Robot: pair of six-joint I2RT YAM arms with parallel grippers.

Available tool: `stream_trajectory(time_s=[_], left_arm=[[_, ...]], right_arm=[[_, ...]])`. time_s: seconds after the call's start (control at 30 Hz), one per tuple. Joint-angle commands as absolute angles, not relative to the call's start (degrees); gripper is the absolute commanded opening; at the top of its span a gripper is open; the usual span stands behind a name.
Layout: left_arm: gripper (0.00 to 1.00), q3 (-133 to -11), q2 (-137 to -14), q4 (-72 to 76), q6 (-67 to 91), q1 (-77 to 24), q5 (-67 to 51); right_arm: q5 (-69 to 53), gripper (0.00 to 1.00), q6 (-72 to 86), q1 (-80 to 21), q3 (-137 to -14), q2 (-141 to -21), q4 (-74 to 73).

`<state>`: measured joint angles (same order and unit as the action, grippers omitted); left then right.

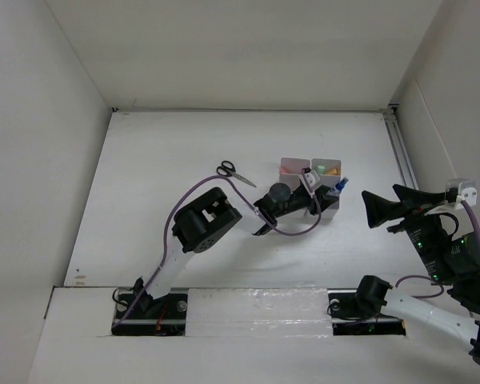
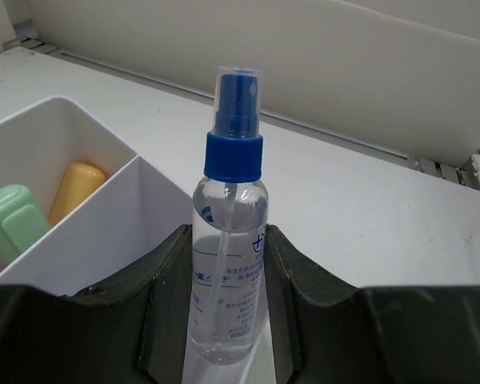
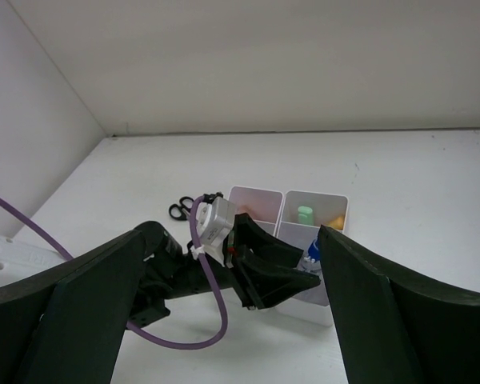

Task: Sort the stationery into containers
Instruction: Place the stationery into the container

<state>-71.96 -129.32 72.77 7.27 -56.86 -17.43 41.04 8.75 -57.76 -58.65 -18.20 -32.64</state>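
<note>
Left claw (image 2: 228,264) is clamped on a clear plastic spray bottle with a blue pump top (image 2: 234,152), which stands upright between the dark fingers. The arm covers the near part of the white plastic organiser (image 2: 104,240), so its compartments can't all be counted; two show at the far side. The bottle sits at the organiser's right edge, but whether over a compartment or just outside the wall is hard to say. Right claw (image 1: 366,210) gapes wide and empty, well off to the right. Count: one bottle; one pair of black-handled scissors (image 1: 234,173) on the white table (image 1: 184,144), left of the organiser; one pale green block (image 2: 12,216) and one orange-yellow block (image 2: 76,188) sharing a compartment.
</note>
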Motion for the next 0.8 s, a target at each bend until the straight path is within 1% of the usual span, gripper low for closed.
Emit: stream_trajectory(time_s=[0.0,0.07,0.17,0.2,0.23,0.27,0.37,0.5,0.53,0.57,0.7,0.73,0.77], left_arm=[[0.0,-70.6,-126.9,98.8,7.3,-57.0,-18.0],[0.0,-70.1,-126.9,98.8,7.3,-57.0,-18.0],[0.05,-69.4,-126.9,98.8,6.7,-57.0,-18.0],[0.09,-69.3,-126.9,98.8,6.7,-57.0,-18.0],[0.2,-68.8,-126.9,98.8,6.7,-57.0,-18.5],[0.2,-68.8,-126.2,99.5,7.2,-57.0,-18.5],[0.26,-67.8,-124.6,100.0,7.2,-57.7,-19.2],[0.26,-67.2,-123.8,98.8,4.8,-58.8,-17.9],[0.35,-67.2,-123.3,98.8,4.8,-58.8,-17.9],[0.35,-67.2,-123.3,98.8,4.3,-58.8,-17.9],[0.48,-66.7,-122.2,99.3,4.3,-58.8,-17.4],[0.52,-66.7,-122.2,99.3,4.3,-58.8,-17.4],[0.52,-66.7,-122.2,99.3,4.3,-58.8,-17.4]], right_arm=[[40.3,0.94,7.7,-57.6,-59.2,-18.2,-31.2],[40.3,0.94,7.7,-57.6,-59.2,-18.2,-31.2],[39.7,0.94,7.7,-57.6,-59.2,-18.2,-31.2],[39.7,0.94,7.7,-57.6,-59.2,-18.2,-31.2],[39.7,0.94,7.7,-57.6,-59.2,-18.2,-31.2],[39.7,0.94,7.7,-57.6,-59.2,-18.2,-31.2],[39.7,0.94,7.7,-57.6,-59.2,-18.2,-31.2],[39.7,0.94,7.7,-57.6,-59.2,-18.2,-31.2],[39.2,0.94,7.7,-57.6,-59.2,-18.2,-31.2],[39.2,0.94,7.7,-57.6,-59.2,-18.2,-31.2],[39.2,0.94,7.7,-57.6,-59.2,-18.2,-31.2],[39.2,0.94,7.7,-57.6,-58.6,-18.2,-31.2],[39.2,0.94,7.7,-57.6,-58.6,-18.2,-31.2]])
